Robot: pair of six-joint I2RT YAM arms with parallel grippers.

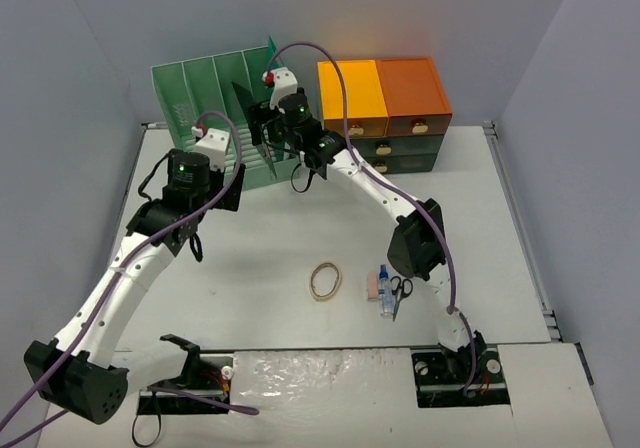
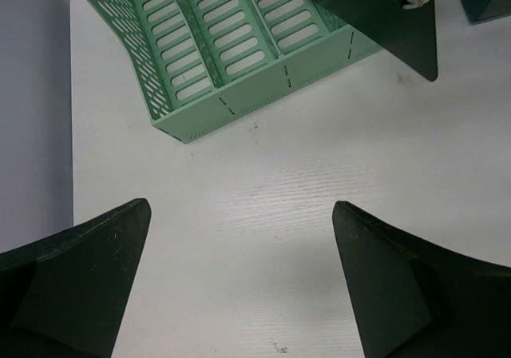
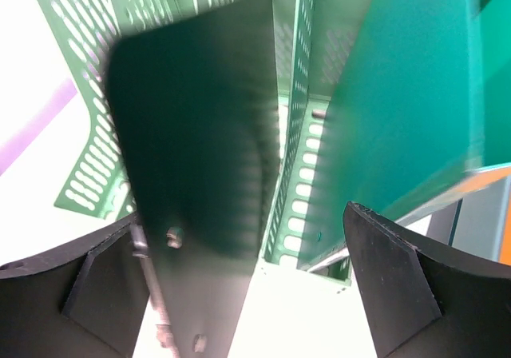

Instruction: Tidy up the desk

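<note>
White matte desk spans the work area between metal edge rails, with both arm bases at its near edge.

**Fixtures.** A green slotted file rack stands at the far left corner. An orange-and-dark-green drawer cabinet stands on the far edge, just beside the rack.

**Loose items.** These lie toward the near edge, right of centre. They are a tan roll of tape, a pink eraser, a blue-capped bottle and scissors. The last three are close together. The scissors' long axis runs roughly near-to-far.

**Right gripper**. It is at the rack, jaws spread wide on either side of a dark green clipboard standing on edge in a slot. The board is thin and blurred, and no pinch is evident. A teal board stands in the neighbouring slot.

**Left gripper**. It hangs over bare desk just in front of the rack's lip, jaws spread, nothing between them.

**Assessment.** The clipboard appears filed and the loose group is outstanding. Both grippers are at the far side, so that group lies back toward the bases, well apart from either. It sits close to the right arm's base, making that arm the nearer. The roll of tape lies between the two arms. Given the scissors' axis, a grasp would likely close across them, left to right.
</note>
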